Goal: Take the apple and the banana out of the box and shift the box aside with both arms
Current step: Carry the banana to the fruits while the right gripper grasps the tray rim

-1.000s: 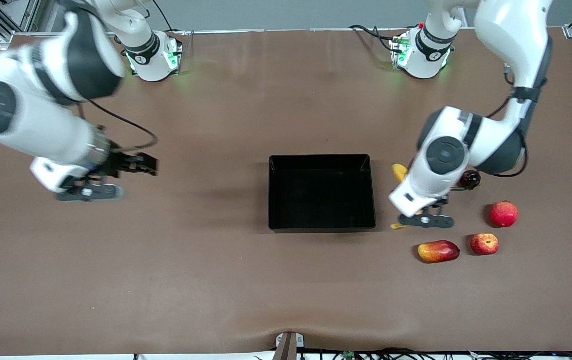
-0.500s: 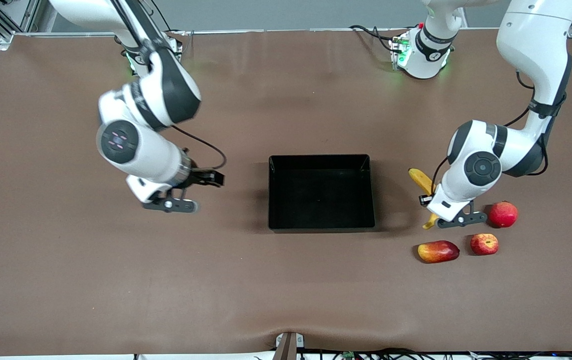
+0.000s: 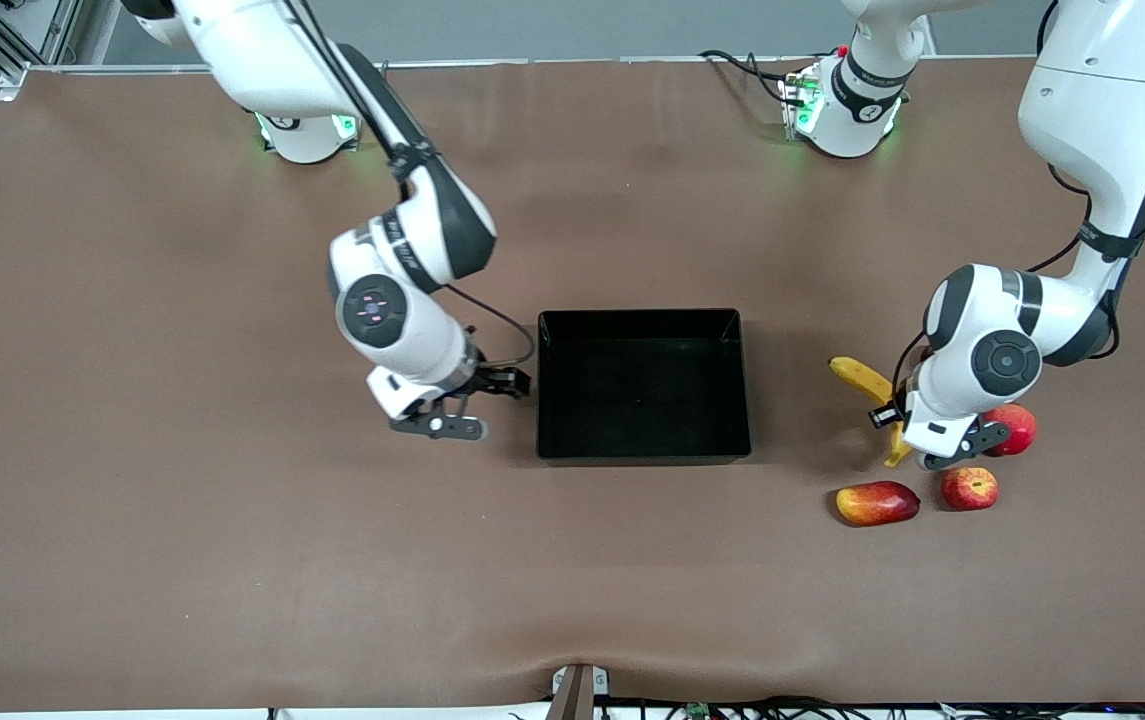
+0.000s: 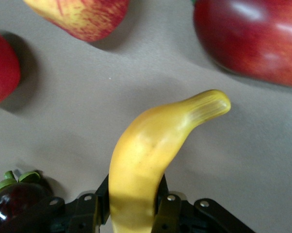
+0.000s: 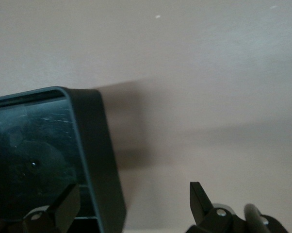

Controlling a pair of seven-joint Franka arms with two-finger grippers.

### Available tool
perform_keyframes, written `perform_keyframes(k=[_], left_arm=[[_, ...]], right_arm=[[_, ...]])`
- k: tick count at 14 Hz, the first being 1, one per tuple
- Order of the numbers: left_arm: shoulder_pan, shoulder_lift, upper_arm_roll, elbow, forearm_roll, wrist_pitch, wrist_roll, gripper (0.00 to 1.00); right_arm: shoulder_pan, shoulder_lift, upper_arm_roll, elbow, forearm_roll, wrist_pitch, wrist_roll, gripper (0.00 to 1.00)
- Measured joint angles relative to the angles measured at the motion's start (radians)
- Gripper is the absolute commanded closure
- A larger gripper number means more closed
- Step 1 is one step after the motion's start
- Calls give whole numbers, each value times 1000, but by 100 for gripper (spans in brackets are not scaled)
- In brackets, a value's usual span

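The left gripper point(image 3: 917, 440), clamped on the banana point(image 3: 864, 381), has carried it clear of the empty box point(image 3: 642, 452) to beside the apple point(image 3: 969, 488). Its long axis runs diagonally, free tip toward the box. The right gripper point(image 3: 494, 400), jaws wide, is still approaching the box's wall.

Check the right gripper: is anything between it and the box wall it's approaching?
Nothing visible. The right gripper, open, is still moving toward the box wall on the right arm's end; in the right wrist view that wall shows with only bare table around.
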Motion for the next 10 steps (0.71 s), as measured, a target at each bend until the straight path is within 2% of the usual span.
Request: perform_keyframes(k=[1,2,4,6,7,10], left_arm=[[0,5,-1,1,0,0,-45,100],[-1,8,-2,1,0,0,-78,100],[-2,14,-2,2,2,1,-100,98],[1,17,0,4,26,1,-105,98],[1,17,3,5,40,0,-106,98],[5,17,20,6,78,0,-107,94]], right_arm=[[21,19,0,0,4,33,15,0],[38,35,0,0,5,53,22,9],[64,59,0,1,5,75,31,53],[74,72,0,2,5,89,32,93],[75,76,-1,2,5,90,31,100],[75,78,-3,3,5,91,31,100]])
